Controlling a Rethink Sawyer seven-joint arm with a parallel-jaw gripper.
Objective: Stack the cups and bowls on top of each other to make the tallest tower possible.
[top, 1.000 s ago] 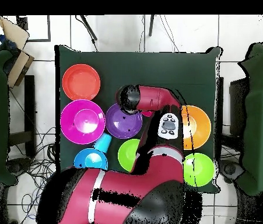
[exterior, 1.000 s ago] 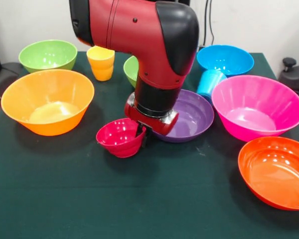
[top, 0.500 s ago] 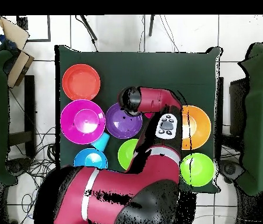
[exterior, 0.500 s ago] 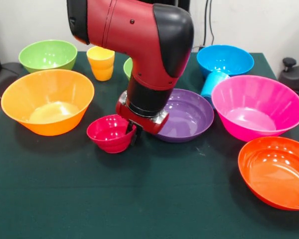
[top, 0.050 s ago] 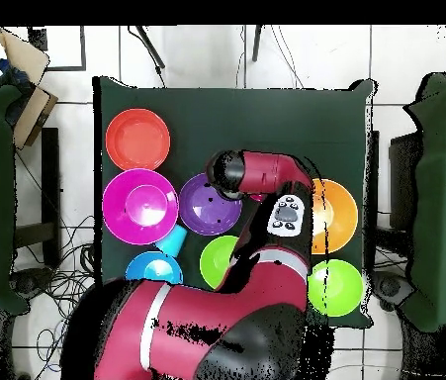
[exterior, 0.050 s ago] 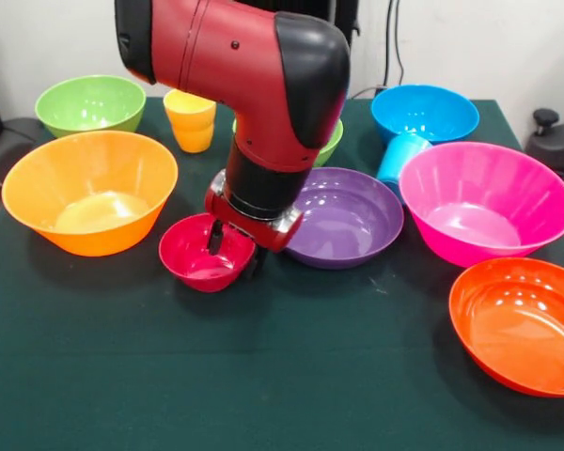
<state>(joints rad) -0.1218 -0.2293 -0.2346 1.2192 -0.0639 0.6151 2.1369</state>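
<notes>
My gripper (exterior, 0.050 s ago: 234, 256) is open at the right rim of the small crimson bowl (exterior, 0.050 s ago: 197, 256), one finger inside and one outside. The bowl sits on the table, between the large orange bowl (exterior, 0.050 s ago: 89, 193) and the purple bowl (exterior, 0.050 s ago: 348, 218). The yellow-orange cup (exterior, 0.050 s ago: 190, 119) stands upright at the back. The light blue cup (exterior, 0.050 s ago: 398, 157) leans between the blue bowl (exterior, 0.050 s ago: 425, 113) and the pink bowl (exterior, 0.050 s ago: 484, 202). No tower stands; every bowl is separate. From above, the arm hides the crimson bowl and the gripper.
A green bowl (exterior, 0.050 s ago: 89, 103) sits at the back left, and another green bowl (exterior, 0.050 s ago: 331, 143) shows partly behind the arm. The red-orange bowl (exterior, 0.050 s ago: 522, 324) lies at the front right. In the overhead view, the purple bowl (top, 0.050 s ago: 207, 206) sits beside the pink bowl (top, 0.050 s ago: 139, 206).
The gripper has carried the crimson bowl leftward, away from the purple bowl toward the large orange bowl, and the bowl now sits more level. The other bowls and the yellow-orange cup have not moved.
</notes>
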